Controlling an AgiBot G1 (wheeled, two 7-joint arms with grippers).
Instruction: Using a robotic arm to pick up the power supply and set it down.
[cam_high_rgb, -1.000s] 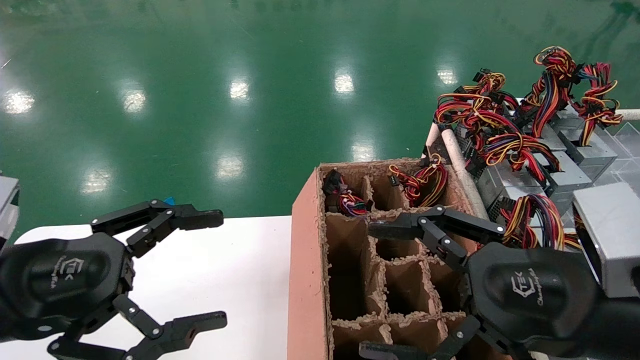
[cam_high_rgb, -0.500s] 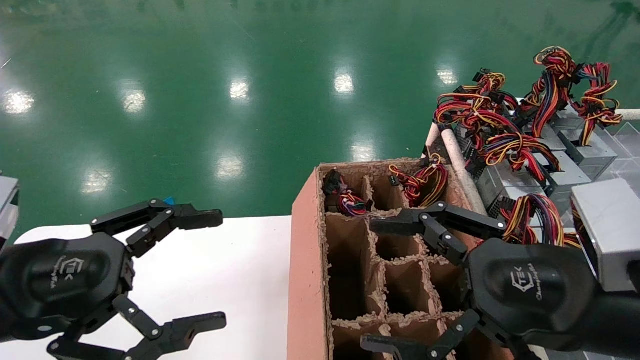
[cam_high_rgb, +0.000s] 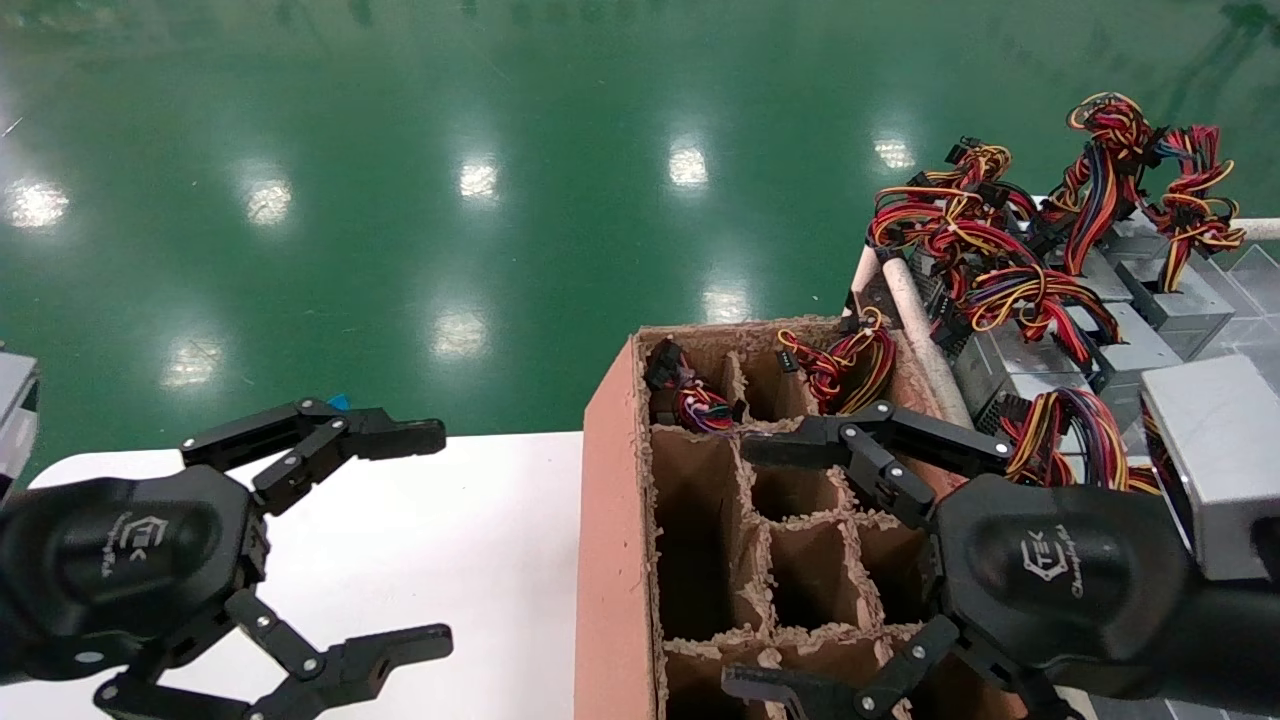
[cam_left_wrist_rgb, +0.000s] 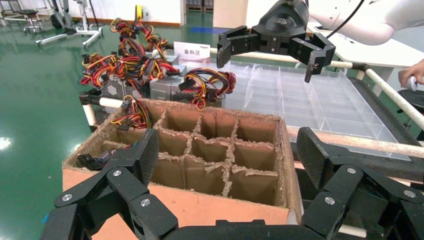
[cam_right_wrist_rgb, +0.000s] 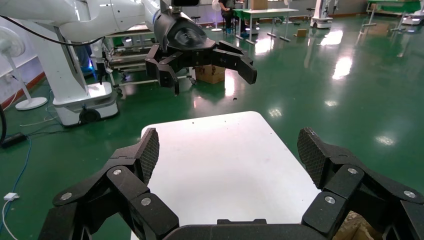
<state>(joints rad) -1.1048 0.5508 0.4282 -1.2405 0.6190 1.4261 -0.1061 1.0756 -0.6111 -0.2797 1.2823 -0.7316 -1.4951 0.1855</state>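
Bright, even overhead light fills the scene. The glossy green floor (cam_high_rgb: 400, 180) throws back rows of soft white glare patches, seen again in the right wrist view. The white bench (cam_high_rgb: 440, 540) is nearly blown out, with only faint shadows. The divided carton's (cam_high_rgb: 610, 520) deeper cells fall into darkness. The near end effector links look stretched at the wrist views' lower edges.

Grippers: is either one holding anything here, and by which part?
Nothing is held. Left gripper over the white table and right gripper above the cardboard box are open, empty.

Right tool (cam_high_rgb: 755, 565) (fingers spread) hovers over divided carton (cam_high_rgb: 610, 520); left tool (cam_high_rgb: 425, 535) over white table (cam_high_rgb: 470, 540).
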